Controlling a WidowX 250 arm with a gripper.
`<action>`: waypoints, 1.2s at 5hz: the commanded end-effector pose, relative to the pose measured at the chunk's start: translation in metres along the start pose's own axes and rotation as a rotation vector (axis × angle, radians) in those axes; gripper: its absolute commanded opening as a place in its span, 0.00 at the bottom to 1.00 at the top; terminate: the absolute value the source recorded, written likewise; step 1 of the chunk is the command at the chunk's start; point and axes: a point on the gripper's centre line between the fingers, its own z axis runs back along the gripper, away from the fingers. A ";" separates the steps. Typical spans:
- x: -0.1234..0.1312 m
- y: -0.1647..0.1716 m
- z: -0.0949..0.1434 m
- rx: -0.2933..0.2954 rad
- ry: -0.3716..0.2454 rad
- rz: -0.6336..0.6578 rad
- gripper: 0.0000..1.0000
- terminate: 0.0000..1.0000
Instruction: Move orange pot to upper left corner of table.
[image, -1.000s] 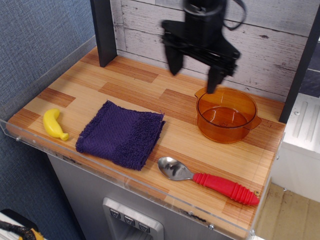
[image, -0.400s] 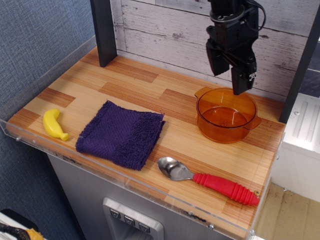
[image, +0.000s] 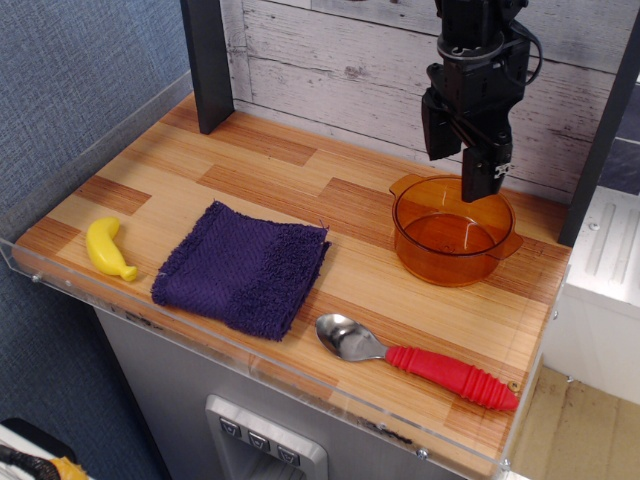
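Observation:
The orange pot (image: 452, 232) stands upright on the wood-plank table (image: 270, 170) at the back right, translucent amber, with a tab handle at its left and right rim. My black gripper (image: 459, 170) hangs open right above the pot's far rim. One finger is just behind the rim and the other (image: 478, 178) is over the pot's inside. It holds nothing. The pot looks empty.
A folded purple towel (image: 243, 266) lies mid-table. A yellow banana (image: 109, 248) lies at the front left. A spoon with a red handle (image: 420, 360) lies at the front right. A dark post (image: 207, 62) stands at the back left corner, another (image: 600, 130) at the right. Clear acrylic edges the table.
The gripper has swung right from over the table's back middle to above the pot, turned, and come down toward the pot's far rim. The pot and the other things have not moved.

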 end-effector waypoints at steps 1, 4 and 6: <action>0.000 -0.011 0.001 0.034 0.001 -0.018 1.00 0.00; -0.005 -0.012 -0.010 0.084 0.052 -0.002 0.00 0.00; -0.007 -0.008 -0.005 0.075 0.024 0.044 0.00 0.00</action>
